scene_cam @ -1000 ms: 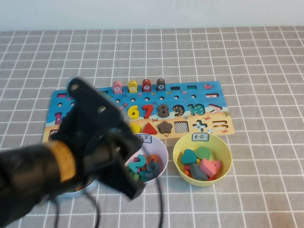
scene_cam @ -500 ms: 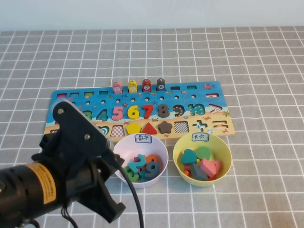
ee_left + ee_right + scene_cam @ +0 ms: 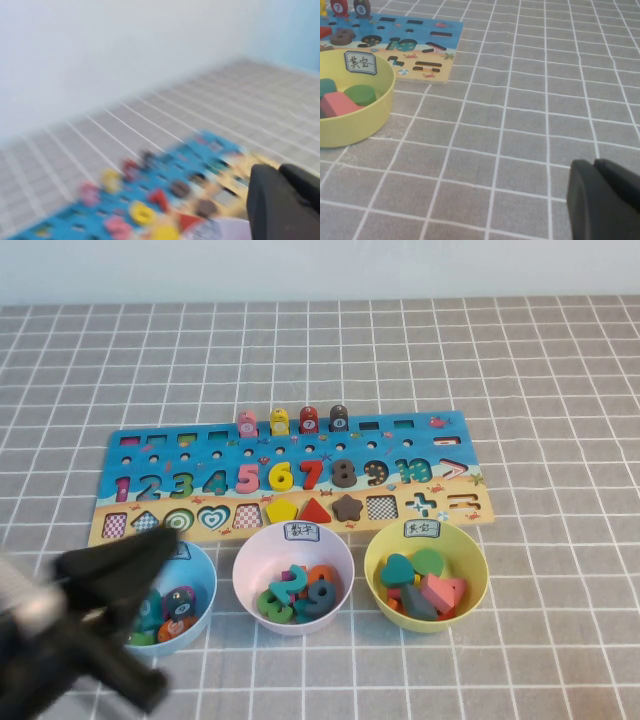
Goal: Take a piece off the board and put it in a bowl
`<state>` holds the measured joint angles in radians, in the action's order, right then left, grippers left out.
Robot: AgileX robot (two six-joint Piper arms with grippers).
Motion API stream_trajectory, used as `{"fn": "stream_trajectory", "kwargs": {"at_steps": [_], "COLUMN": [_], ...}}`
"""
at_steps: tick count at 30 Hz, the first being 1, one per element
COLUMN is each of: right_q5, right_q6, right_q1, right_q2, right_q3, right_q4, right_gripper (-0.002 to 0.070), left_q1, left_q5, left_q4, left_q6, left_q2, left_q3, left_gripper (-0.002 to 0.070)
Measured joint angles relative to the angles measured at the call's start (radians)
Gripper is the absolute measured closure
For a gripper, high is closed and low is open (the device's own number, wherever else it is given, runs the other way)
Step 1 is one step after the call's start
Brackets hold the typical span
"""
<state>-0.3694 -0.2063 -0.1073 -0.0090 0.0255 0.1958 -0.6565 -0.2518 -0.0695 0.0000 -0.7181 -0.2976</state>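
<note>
The left gripper (image 3: 110, 585) hangs as a dark blur over the near left corner of the table (image 3: 560, 370), above the near left side of the pale blue bowl (image 3: 195, 575). Its fingers are pressed together with nothing between them. In the left wrist view the tips (image 3: 285, 202) show as one dark mass in front of the board.

The right gripper (image 3: 605, 200) sits low over bare grid cloth on the right side of the table, well apart from the bowls. It is out of the overhead picture, and its own wrist view shows two dark fingers lying flush against each other, empty.

Along the near edge of the board (image 3: 300, 435) stand three bowls in a row. The pale blue one on the left holds dark and orange pieces. The pale pink bowl (image 3: 293, 540) in the middle holds loose numbers. The yellow-green bowl (image 3: 475, 570) on the right, with a white label on its far rim, holds a heap of shape pieces. The pink square piece (image 3: 437, 592) lies in that bowl, tilted among a teal heart, a green round piece and a grey one.

On the board, coloured numbers run along the middle row. Four pegs stand at the far edge near the centre. Several shape slots in the sandy near strip are empty.
</note>
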Motion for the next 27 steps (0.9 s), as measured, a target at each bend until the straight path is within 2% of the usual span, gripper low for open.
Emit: {"fn": "stream_trajectory", "kwargs": {"at_steps": [4, 9, 12, 15, 27], "right_q5": [0.0, 0.0, 0.0, 0.0, 0.0], "right_q6": [0.0, 0.0, 0.0, 0.0, 0.0], "right_q1": [0.0, 0.0, 0.0, 0.0, 0.0], "right_q2": [0.0, 0.0, 0.0, -0.002, -0.004], "right_q3": [0.0, 0.0, 0.0, 0.0, 0.0], "right_q4": [0.0, 0.0, 0.0, 0.0, 0.0], "right_gripper": [0.0694, 0.0694, 0.0694, 0.0694, 0.0694], "left_q1": [0.129, 0.303, 0.375, 0.409, 0.44], "left_q5": [-0.072, -0.072, -0.067, -0.045, 0.209], "left_q4": [0.015, 0.057, 0.07, 0.07, 0.07], "left_q6": [0.021, 0.027, 0.027, 0.027, 0.103], "left_q2": [0.185, 0.4, 0.507, 0.594, 0.728], "left_q3": [0.116, 0.224, 0.263, 0.3, 0.322], "left_gripper": [0.0678, 0.0678, 0.0678, 0.0678, 0.0678]}}
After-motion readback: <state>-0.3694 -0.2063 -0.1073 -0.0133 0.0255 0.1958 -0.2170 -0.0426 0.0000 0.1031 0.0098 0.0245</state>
